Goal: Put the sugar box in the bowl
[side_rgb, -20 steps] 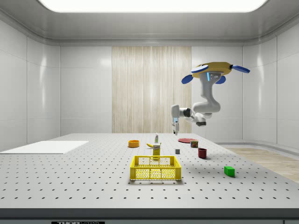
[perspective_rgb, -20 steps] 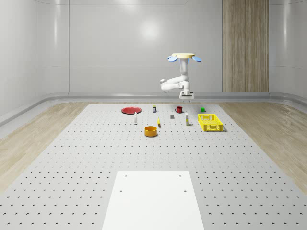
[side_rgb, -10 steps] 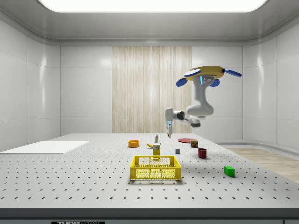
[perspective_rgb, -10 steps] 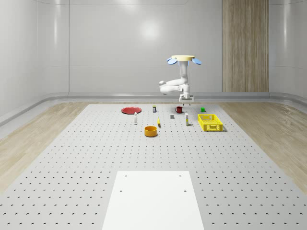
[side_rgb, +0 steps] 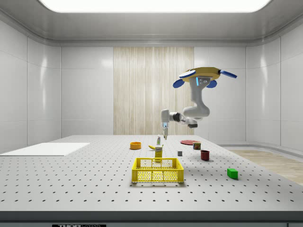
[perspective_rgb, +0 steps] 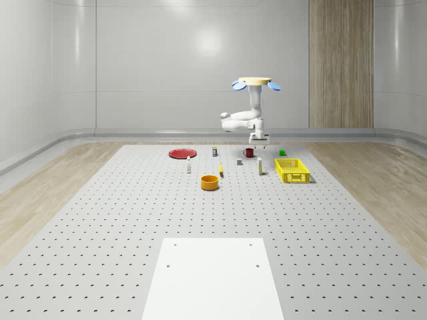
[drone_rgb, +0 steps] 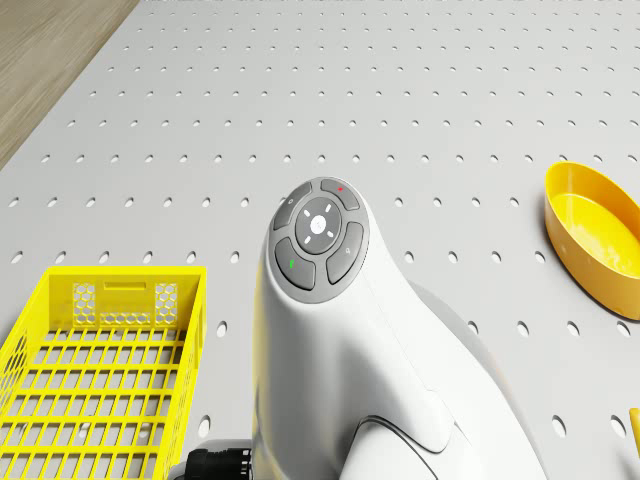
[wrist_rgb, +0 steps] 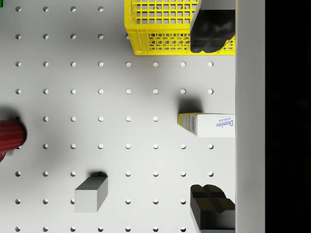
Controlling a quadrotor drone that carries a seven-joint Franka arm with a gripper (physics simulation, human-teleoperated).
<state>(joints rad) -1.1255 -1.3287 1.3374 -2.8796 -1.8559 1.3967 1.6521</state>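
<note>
The sugar box (perspective_rgb: 259, 167), white and yellow with "Domino Sugar" print, stands upright on the perforated table next to the yellow basket (perspective_rgb: 292, 171). It shows again just behind the basket as the sugar box (side_rgb: 158, 151). The orange bowl (perspective_rgb: 210, 182) sits to the whole-scene view's left of the box; the same bowl (drone_rgb: 595, 238) is empty. My drone (perspective_rgb: 255, 83) hovers over this area with the arm bent down. My gripper (perspective_rgb: 259, 140) hangs above the box, clear of it. Down the wrist, my gripper (wrist_rgb: 212, 121) is open, its dark fingers (wrist_rgb: 210, 29) straddling the sugar box (wrist_rgb: 206, 125) below.
Around the box are a grey cube (wrist_rgb: 91, 194), a red mug (wrist_rgb: 9, 136) and the yellow basket (wrist_rgb: 160, 24). A red plate (perspective_rgb: 181, 153), a can (perspective_rgb: 215, 151), a small bottle (perspective_rgb: 189, 165), a banana (perspective_rgb: 221, 170) and a green cube (perspective_rgb: 281, 152) stand farther off. A white sheet (perspective_rgb: 213, 277) covers the near table.
The drone and arm have shifted toward the side view's left, and the gripper has come lower, from beside the red mug to over the sugar box. The objects have not moved.
</note>
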